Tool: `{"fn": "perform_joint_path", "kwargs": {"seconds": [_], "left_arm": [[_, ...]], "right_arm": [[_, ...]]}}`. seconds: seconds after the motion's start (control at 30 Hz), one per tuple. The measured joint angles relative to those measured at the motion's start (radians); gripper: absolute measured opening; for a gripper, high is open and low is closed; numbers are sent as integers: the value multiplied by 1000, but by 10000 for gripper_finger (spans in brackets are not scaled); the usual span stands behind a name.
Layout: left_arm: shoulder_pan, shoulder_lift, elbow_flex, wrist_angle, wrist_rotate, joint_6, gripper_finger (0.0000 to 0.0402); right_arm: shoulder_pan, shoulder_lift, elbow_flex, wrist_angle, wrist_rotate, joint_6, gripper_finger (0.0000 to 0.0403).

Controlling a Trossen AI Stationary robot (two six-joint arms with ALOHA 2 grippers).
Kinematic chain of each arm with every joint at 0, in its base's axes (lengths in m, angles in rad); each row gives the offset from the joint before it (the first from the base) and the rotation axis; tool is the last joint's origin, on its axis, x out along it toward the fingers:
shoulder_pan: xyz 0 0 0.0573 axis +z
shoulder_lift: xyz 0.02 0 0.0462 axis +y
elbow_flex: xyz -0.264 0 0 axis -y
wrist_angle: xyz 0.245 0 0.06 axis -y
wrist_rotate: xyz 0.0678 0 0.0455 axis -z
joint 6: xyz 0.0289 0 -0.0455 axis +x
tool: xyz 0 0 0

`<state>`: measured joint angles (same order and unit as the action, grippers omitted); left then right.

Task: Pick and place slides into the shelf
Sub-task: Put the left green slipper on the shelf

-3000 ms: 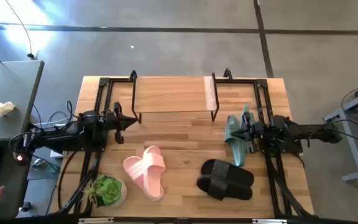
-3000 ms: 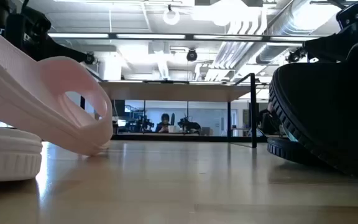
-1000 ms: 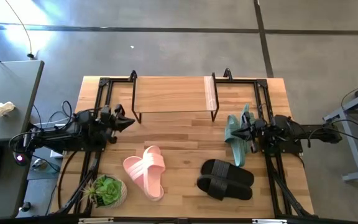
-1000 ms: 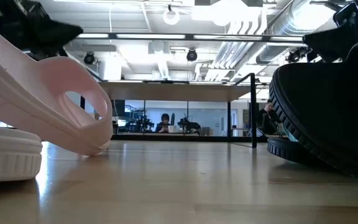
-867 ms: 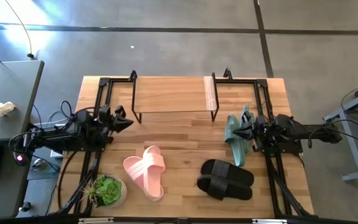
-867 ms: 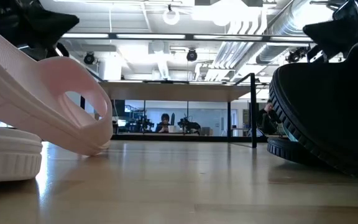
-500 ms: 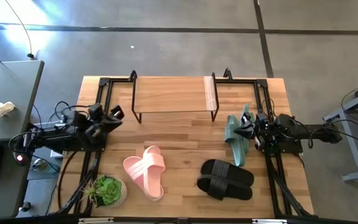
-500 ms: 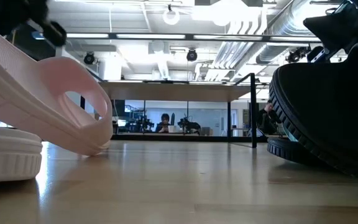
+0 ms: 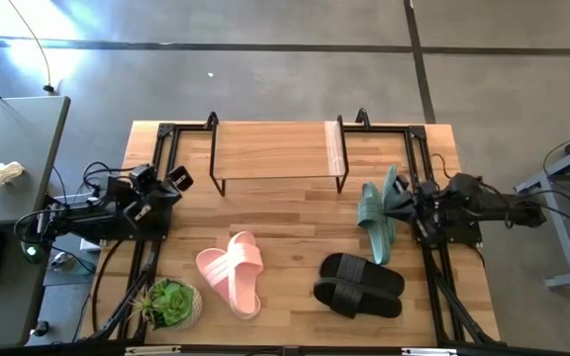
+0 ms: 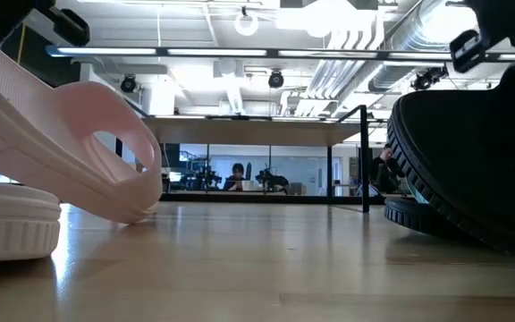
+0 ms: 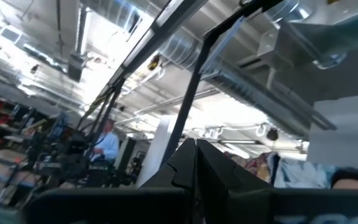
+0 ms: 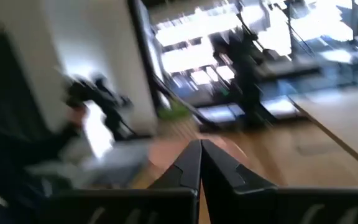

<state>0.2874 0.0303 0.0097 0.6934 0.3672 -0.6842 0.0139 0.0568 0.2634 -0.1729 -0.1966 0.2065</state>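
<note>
Slides (image 9: 234, 274) all lie off the shelf (image 9: 276, 149): you see the pink pair in front of it, the black pair (image 9: 358, 285) to its front right, the green pair (image 9: 377, 219) just right of it. Its plank top carries nothing. Your left tool (image 9: 179, 179), pressed shut, has drawn back left of the shelf; the right tool (image 9: 394, 204), shut on nothing, still sits over the green pair.
</note>
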Motion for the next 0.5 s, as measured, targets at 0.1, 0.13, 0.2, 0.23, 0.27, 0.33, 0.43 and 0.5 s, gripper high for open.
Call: {"fn": "perform_joint_path", "kwargs": {"seconds": [0.1,0.13,0.2,0.23,0.27,0.33,0.43,0.5], "left_arm": [[0,0,0,-37,-4,1,3],[0,0,0,-51,-5,1,3],[0,0,0,-71,-12,1,3],[0,0,0,-79,-13,2,3],[0,0,0,-88,-14,3,3],[0,0,0,-106,-14,3,3],[0,0,0,-132,-14,3,3],[0,0,0,-144,-14,3,3]], "right_arm": [[0,72,90,-198,82,-23,24],[0,101,111,-234,91,-30,32],[0,162,149,-257,91,-48,50],[0,193,165,-257,91,-52,59],[1,226,182,-258,90,-59,68],[0,292,211,-269,91,-70,84],[0,393,239,-291,93,-77,103],[0,461,255,-307,97,-77,111]]}}
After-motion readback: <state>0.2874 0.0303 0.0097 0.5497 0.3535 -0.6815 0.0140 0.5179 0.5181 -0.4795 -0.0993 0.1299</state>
